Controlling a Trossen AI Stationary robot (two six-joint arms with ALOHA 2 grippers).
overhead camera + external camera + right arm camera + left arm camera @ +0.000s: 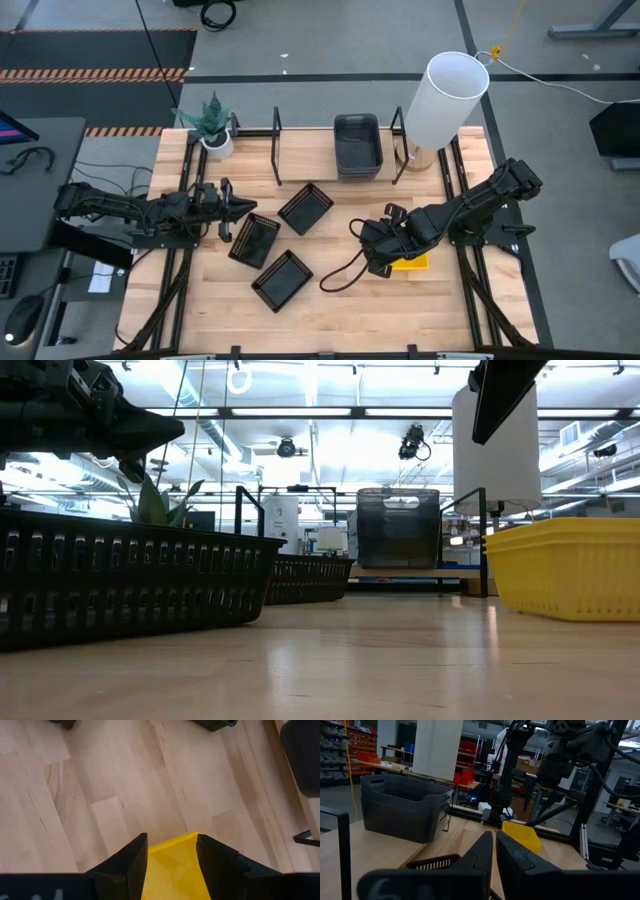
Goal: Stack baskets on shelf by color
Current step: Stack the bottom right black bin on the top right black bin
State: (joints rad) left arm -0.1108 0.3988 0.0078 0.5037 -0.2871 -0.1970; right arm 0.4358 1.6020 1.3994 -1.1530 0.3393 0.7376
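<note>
The right gripper points down at the tabletop over a yellow basket, its two dark fingers standing apart with the basket's yellow rim showing in the gap between them; whether they press on it cannot be told. In the high view this gripper sits on the right half of the tabletop, with the yellow basket peeking out just beside and beneath it.

The left gripper has its fingers drawn together, nearly touching, with nothing between them. It hangs at the left edge of the tabletop, tips pointing toward the middle, just above and beside the nearest black slatted basket. A second black slatted basket lies close by toward the shelf, and a third nearer the front edge; all three rest tilted at angles on the tabletop, apart from each other.

Further out, the shelf runs along the back of the tabletop with black bracket uprights. A nested stack of dark grey baskets stands on it toward the right end. A small potted plant stands at the shelf's left end, and a white cylindrical lamp at its right end.
</note>
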